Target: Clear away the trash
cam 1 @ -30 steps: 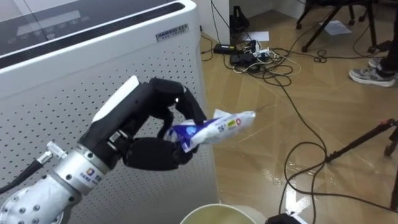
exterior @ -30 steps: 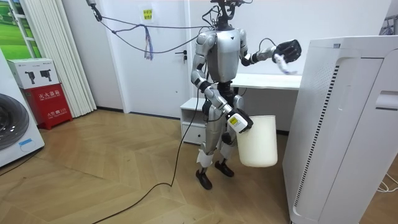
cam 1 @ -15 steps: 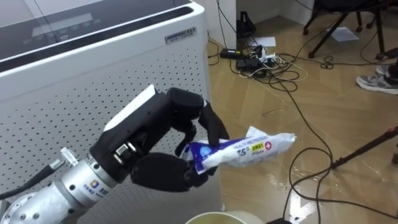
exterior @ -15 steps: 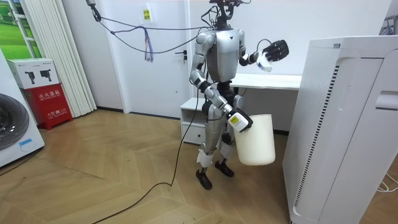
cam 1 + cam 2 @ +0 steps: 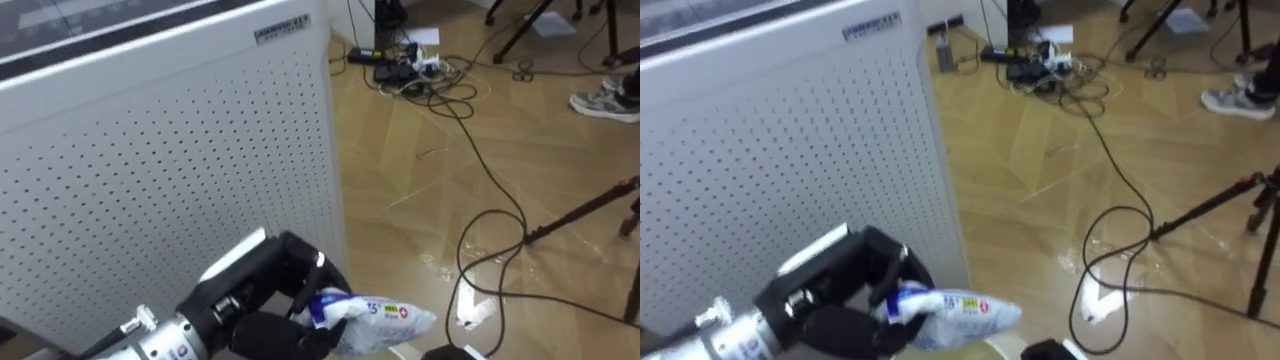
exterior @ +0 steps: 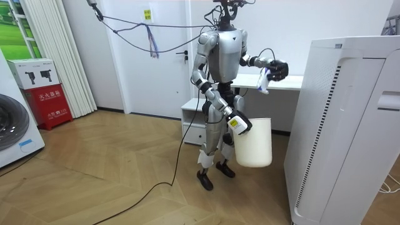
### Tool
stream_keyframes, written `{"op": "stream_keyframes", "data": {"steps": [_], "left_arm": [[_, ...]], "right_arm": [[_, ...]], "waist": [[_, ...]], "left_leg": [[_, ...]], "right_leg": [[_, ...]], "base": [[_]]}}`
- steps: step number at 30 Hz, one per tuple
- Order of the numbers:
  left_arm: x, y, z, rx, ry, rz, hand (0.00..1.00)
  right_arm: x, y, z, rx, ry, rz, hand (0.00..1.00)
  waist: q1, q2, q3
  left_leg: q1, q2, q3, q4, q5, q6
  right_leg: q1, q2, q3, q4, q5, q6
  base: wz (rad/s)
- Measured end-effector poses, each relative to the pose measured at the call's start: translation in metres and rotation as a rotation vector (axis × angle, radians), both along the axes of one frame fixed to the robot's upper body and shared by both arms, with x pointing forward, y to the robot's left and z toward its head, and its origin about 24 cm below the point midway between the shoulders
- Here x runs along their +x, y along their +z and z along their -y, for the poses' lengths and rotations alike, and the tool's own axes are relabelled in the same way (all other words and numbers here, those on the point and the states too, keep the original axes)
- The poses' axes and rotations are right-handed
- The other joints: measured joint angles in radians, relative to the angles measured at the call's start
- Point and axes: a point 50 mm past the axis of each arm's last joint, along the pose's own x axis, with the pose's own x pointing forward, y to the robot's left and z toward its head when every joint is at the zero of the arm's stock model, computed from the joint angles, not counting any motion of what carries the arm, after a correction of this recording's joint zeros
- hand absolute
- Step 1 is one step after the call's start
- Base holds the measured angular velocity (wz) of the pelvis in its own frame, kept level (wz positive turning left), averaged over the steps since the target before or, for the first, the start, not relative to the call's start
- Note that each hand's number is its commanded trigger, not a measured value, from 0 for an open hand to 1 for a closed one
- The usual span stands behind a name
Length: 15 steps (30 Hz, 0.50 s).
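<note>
My left hand [image 5: 262,312] [image 5: 835,300] is shut on a blue-and-white plastic packet [image 5: 385,318] [image 5: 958,308], which sticks out to the right of the fingers. In the room view the left hand [image 6: 277,68] holds the packet [image 6: 262,80] at chest height, above and a little beyond a white bin [image 6: 255,147]. My right hand [image 6: 240,124] is curled on the bin's rim at hip height, and the bin hangs in front of my legs. I stand next to a tall white appliance.
The tall white perforated appliance [image 5: 150,150] [image 6: 344,125] stands close on my left. Cables and a power strip [image 5: 420,75] lie across the wooden floor, with a tripod leg [image 5: 590,205] and a person's shoe [image 5: 605,100] at the right. A white desk [image 6: 275,82] is behind me.
My left hand has come down with the packet from shoulder height to chest height and drawn in toward the bin. The eye view has tipped downward.
</note>
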Motion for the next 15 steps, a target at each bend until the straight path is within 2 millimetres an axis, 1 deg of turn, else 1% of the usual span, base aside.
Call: {"op": "stream_keyframes", "data": {"steps": [1,3,7,10,11,12,15], "left_arm": [[0.000,-0.005,0.001,0.001,0.000,-0.022,1.00],[-0.002,-0.024,0.007,0.010,-0.019,-0.102,1.00],[-0.003,-0.034,0.016,0.005,-0.042,-0.149,1.00],[-0.005,-0.044,0.019,0.010,-0.053,-0.189,1.00],[-0.006,-0.049,0.021,0.007,-0.054,-0.212,1.00],[-0.007,-0.055,0.022,0.008,-0.050,-0.240,1.00],[-0.011,-0.066,0.022,0.023,-0.048,-0.285,1.00]], "right_arm": [[0.001,-0.001,-0.001,-0.004,0.002,-0.006,1.00],[0.004,-0.004,-0.003,0.002,-0.015,-0.017,1.00],[0.006,-0.004,-0.004,-0.002,-0.005,-0.020,1.00],[0.006,-0.006,-0.005,-0.007,-0.003,-0.024,1.00],[0.005,-0.006,-0.005,-0.010,-0.005,-0.026,1.00],[0.005,-0.006,-0.006,-0.008,-0.005,-0.027,1.00],[0.008,-0.005,-0.007,-0.005,-0.004,-0.020,1.00]], "waist": [[-0.003,0.000,0.0002],[-0.013,-0.003,0.0015],[-0.012,-0.014,0.0032],[-0.016,-0.021,0.0063],[-0.016,-0.025,0.0086],[-0.015,-0.030,0.0078],[-0.015,-0.045,0.0073]], "left_leg": [[-0.001,0.000,0.000,0.000,0.000,0.000],[-0.009,0.003,0.001,-0.003,0.000,-0.001],[-0.031,0.005,0.004,-0.002,0.002,-0.003],[-0.041,0.006,0.004,-0.003,0.002,-0.003],[-0.044,0.005,0.004,-0.003,0.002,-0.003],[-0.050,0.005,0.004,-0.003,0.002,-0.003],[-0.073,0.006,0.004,0.004,0.002,-0.003]], "right_leg": [[-0.002,-0.001,0.000,0.001,0.000,0.000],[-0.019,-0.001,0.001,0.015,-0.001,0.000],[-0.048,-0.001,-0.001,0.022,-0.001,0.000],[-0.064,-0.001,0.000,0.032,-0.001,0.000],[-0.067,-0.001,-0.002,0.032,-0.001,0.000],[-0.072,-0.001,-0.004,0.033,-0.001,0.000],[-0.092,-0.001,-0.007,0.036,-0.001,0.000]], "base": [[0.04],[-0.04],[-0.04],[-0.01],[0.00],[0.00],[0.00]]}}
